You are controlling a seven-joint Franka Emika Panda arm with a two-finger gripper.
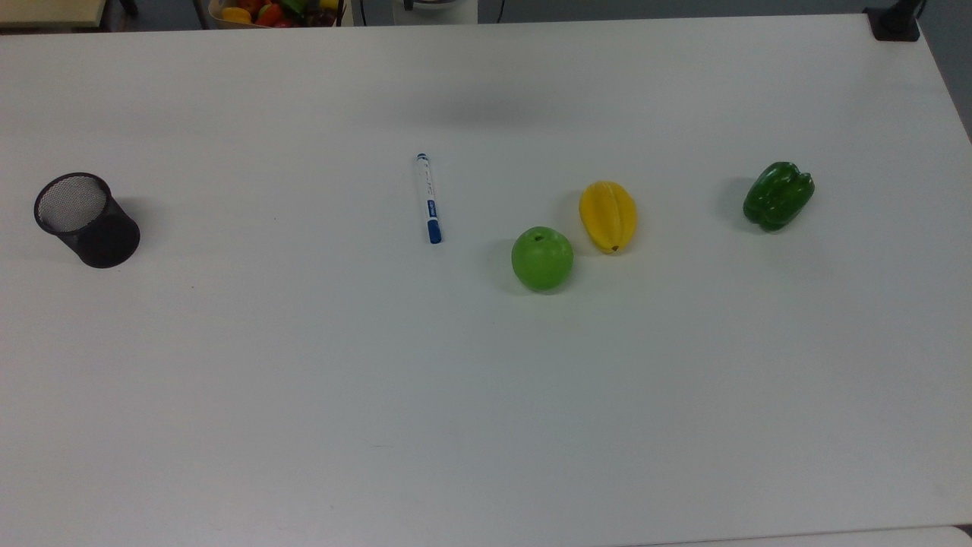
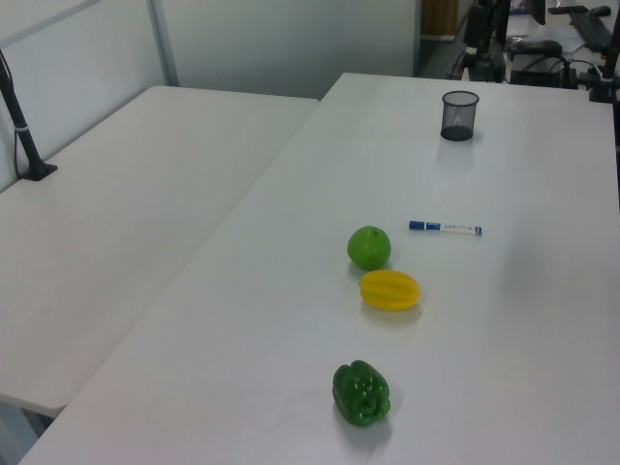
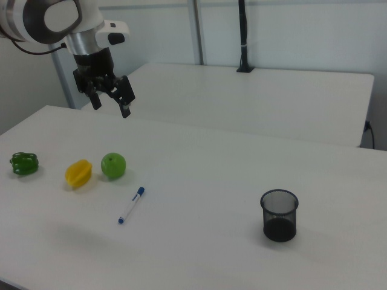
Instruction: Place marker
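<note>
The marker (image 1: 428,197) is a slim white pen with a blue cap, lying flat on the white table (image 1: 486,395). It also shows in the left view (image 2: 445,228) and the right view (image 3: 131,205). My gripper (image 3: 110,104) hangs high above the table at the right view's upper left, well away from the marker. Its fingers are spread apart and hold nothing. A black mesh cup (image 1: 86,219) stands upright at the top view's left, also seen as the cup (image 3: 279,215) in the right view.
A green apple (image 1: 541,258), a yellow star fruit (image 1: 607,216) and a green bell pepper (image 1: 777,195) lie to the marker's right in the top view. A second table (image 2: 126,213) adjoins this one. A basket of fruit (image 1: 273,11) sits beyond the far edge.
</note>
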